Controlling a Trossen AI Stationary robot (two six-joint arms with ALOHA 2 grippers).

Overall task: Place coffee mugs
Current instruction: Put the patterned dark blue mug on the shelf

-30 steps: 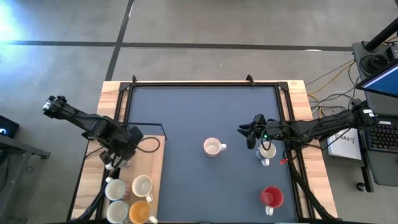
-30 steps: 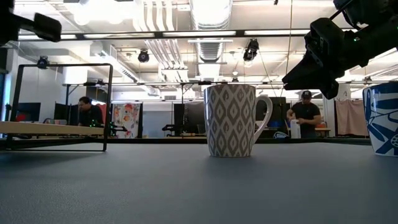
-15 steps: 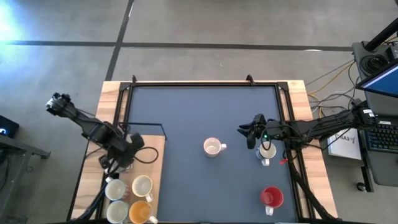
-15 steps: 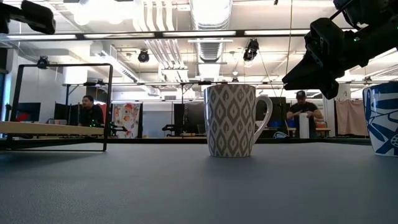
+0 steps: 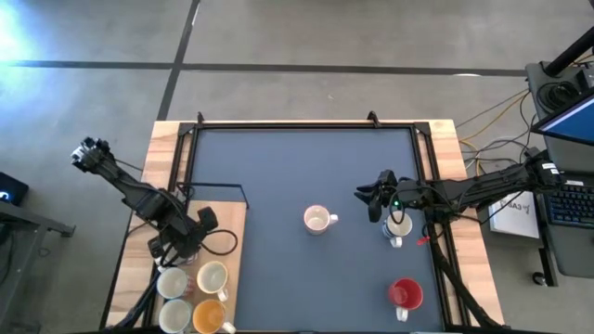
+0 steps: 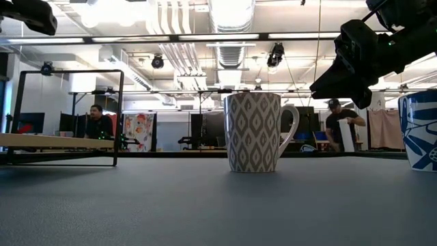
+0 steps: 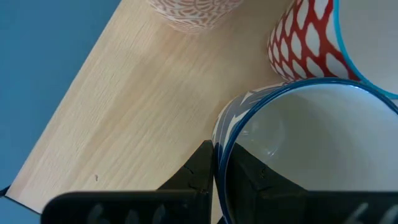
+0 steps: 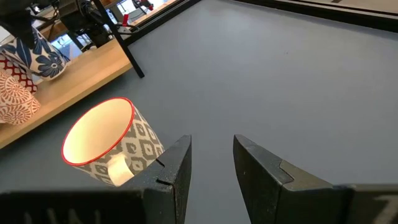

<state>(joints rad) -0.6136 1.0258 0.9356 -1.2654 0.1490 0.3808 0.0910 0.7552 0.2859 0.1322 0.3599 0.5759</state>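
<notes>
My left gripper (image 5: 174,245) is over the wooden board at the table's left, shut on a blue-and-white mug (image 7: 298,143). Beside it stand a red-and-white mug (image 7: 311,43) and another patterned mug (image 7: 193,11). In the high view, two cream mugs (image 5: 213,276) and an orange one (image 5: 209,315) stand on the board nearer the near edge. My right gripper (image 5: 371,199) hovers open above the mat. A grey-patterned mug (image 6: 254,131) stands on its base mid-table. A blue-and-white mug (image 5: 399,225) sits under the right arm, and a red mug (image 5: 405,294) stands near the near edge. My left gripper pinches the blue-and-white mug's rim (image 7: 219,134), one finger (image 7: 249,177) inside the mug and one (image 7: 199,171) outside against the wall. The fingers come from above, pointing down. The mug stays upright; whether its base is on the board, I cannot tell.
A black frame (image 6: 68,116) stands over the wooden board (image 5: 227,232). A rail (image 5: 306,125) runs round the blue mat. Open mat lies between the board and the grey-patterned mug. People move in the room beyond the table's far edge.
My left gripper has moved toward the table's near edge over the mugs on the board, its arm folding in. The right arm and the mugs on the mat have kept still.
</notes>
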